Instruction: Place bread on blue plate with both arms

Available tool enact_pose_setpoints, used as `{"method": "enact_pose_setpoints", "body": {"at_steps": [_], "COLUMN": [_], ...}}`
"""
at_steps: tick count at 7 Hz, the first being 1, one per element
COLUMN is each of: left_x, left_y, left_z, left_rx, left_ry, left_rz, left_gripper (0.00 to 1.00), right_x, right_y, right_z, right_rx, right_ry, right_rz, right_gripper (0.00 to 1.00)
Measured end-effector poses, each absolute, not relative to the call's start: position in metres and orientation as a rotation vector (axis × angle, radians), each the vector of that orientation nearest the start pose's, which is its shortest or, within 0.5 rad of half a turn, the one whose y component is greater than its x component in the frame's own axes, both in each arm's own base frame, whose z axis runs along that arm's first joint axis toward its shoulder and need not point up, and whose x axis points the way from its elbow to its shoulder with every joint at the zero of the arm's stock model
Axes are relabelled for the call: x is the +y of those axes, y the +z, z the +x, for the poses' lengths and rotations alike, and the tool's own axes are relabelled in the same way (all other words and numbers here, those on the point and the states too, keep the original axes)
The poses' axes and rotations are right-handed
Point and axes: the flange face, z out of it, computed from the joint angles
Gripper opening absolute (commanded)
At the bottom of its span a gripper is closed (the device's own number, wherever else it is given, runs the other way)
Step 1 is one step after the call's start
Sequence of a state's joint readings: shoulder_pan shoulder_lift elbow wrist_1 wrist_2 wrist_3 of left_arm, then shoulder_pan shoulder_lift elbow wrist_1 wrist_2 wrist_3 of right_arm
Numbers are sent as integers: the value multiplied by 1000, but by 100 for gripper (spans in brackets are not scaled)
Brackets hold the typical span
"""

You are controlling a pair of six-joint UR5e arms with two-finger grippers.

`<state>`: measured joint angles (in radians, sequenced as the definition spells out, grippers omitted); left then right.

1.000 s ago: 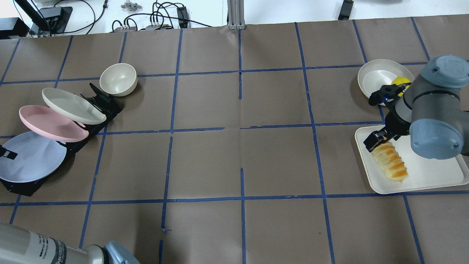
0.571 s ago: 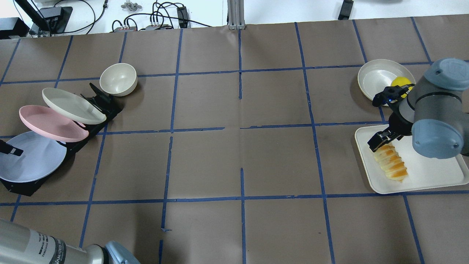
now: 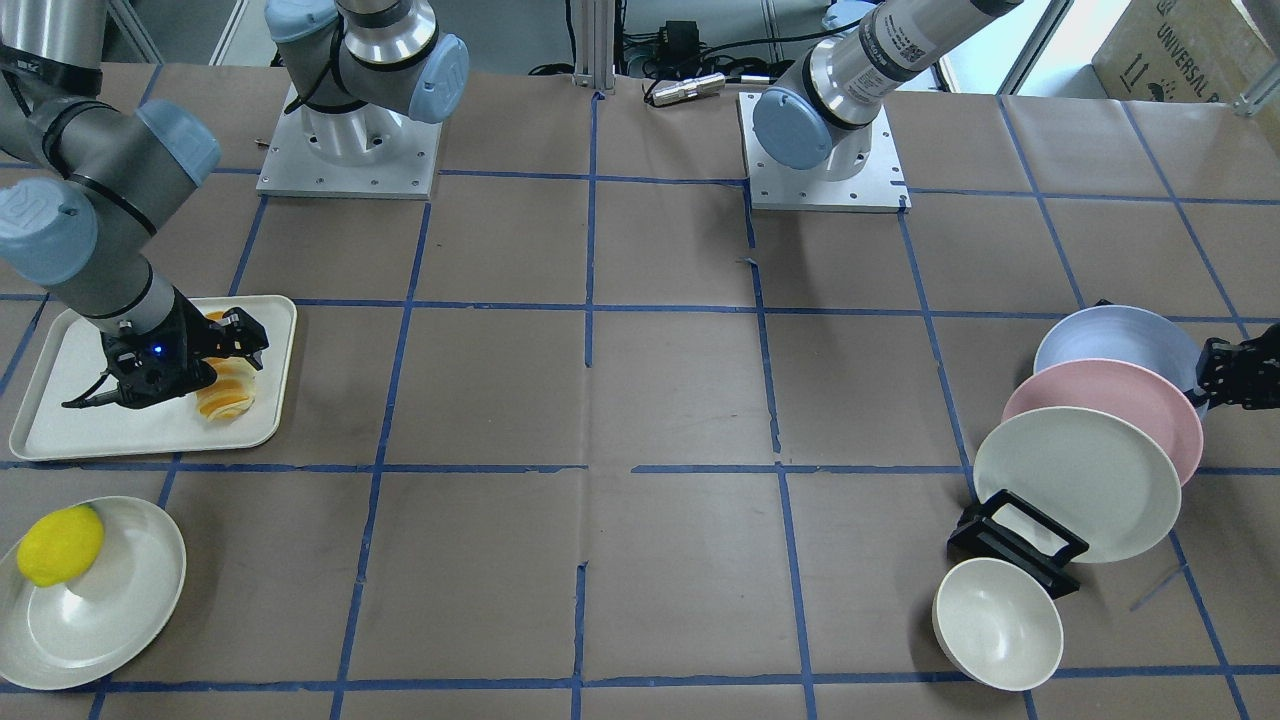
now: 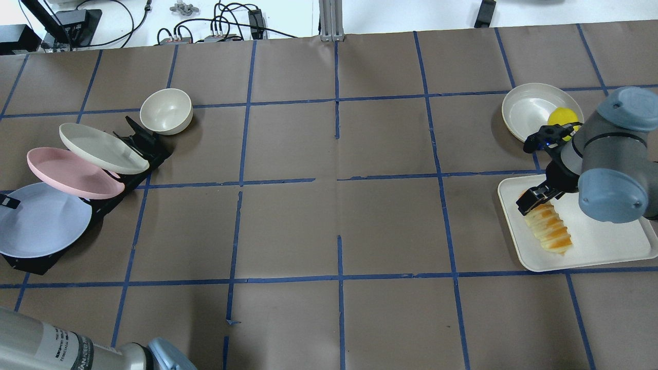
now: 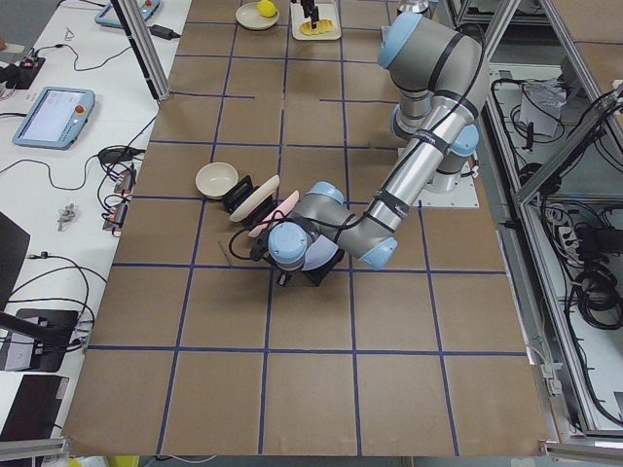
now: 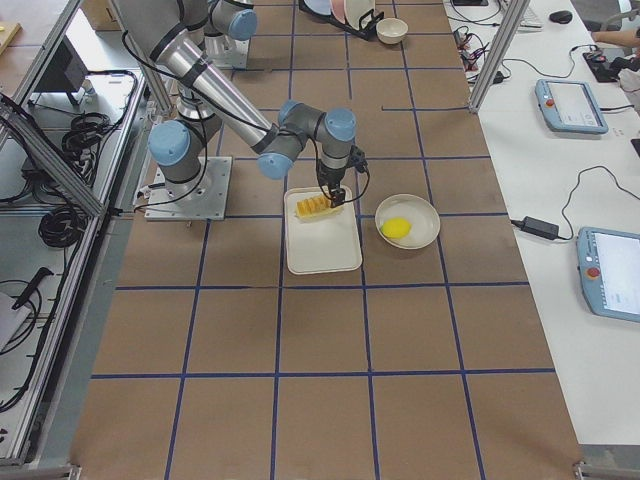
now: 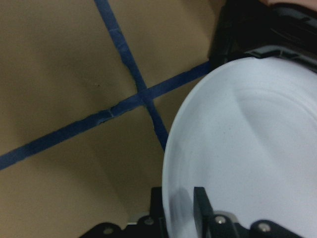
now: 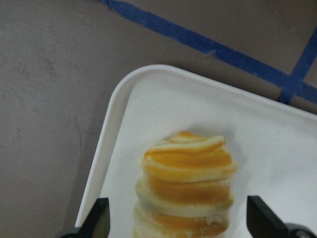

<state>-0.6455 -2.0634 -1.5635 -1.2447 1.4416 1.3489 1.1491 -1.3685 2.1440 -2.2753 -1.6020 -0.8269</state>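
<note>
The bread (image 4: 549, 231) lies on a white tray (image 4: 606, 241) at the right. My right gripper (image 4: 534, 198) is open over its far end. In the right wrist view a finger stands on each side of the loaf (image 8: 185, 183), neither touching it. The blue plate (image 4: 46, 221) leans in a black rack at the far left. My left gripper (image 4: 6, 202) is at its outer rim. In the left wrist view its fingers (image 7: 200, 208) sit close together across the rim of the plate (image 7: 247, 139).
A pink plate (image 4: 72, 172) and a cream plate (image 4: 100, 148) lean in the same rack (image 4: 149, 149), with a cream bowl (image 4: 166, 111) beside it. A yellow lemon (image 4: 561, 117) sits in a cream dish (image 4: 529, 110) just beyond the tray.
The right gripper has shifted slightly over the bread's far end. The left gripper's fingers have closed on the blue plate's outer rim, and the plate has barely moved.
</note>
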Motion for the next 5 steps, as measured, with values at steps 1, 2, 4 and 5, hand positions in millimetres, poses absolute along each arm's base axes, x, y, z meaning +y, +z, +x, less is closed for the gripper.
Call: {"method": "enact_pose_setpoints", "body": {"at_steps": [1,2,4,5], "left_x": [-499,-498,-484,-471], "left_y": [256,277,336,369], "left_z": [419,419,404,388], "left_rx": [3258,3247,3234,3244], "left_ry": [-89,-91,-90,-81], "left_rz": [685,685,681,680], "left_gripper": [0,0,0,0], "right_x": [-473,-473,-472,-467], "right_y": [187,180,175,171], "right_z": [-73,-77,-79,-77], "right_rx": [3054,3052,3048,3041], "right_ry": [130,138,148,163], "right_rz": [-619,-607,-598,-594], "right_gripper": [96,94,92,88]}}
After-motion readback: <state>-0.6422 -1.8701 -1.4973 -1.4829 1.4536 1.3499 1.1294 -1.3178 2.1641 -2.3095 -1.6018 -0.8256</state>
